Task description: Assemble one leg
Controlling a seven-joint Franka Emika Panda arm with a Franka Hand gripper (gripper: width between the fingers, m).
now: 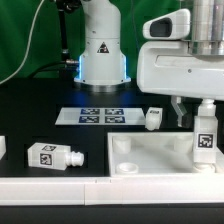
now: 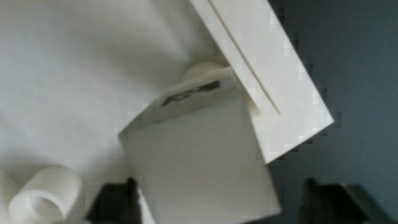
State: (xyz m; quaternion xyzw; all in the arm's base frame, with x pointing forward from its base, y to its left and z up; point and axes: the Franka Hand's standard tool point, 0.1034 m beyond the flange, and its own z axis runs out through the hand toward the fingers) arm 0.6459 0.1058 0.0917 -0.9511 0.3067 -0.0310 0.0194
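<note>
A white leg with a square tag stands upright on the white tray-like tabletop, near its corner at the exterior view's right. My gripper is straddling the leg from above. In the wrist view the leg fills the space between my fingers, with its narrow end against the tabletop by the rim. It lies against one finger, and a dark gap shows at the other. The jaws are open.
A second leg lies on its side at the exterior view's left. A third lies on its side behind the tabletop. A white part shows at the left edge. The marker board lies before the robot base.
</note>
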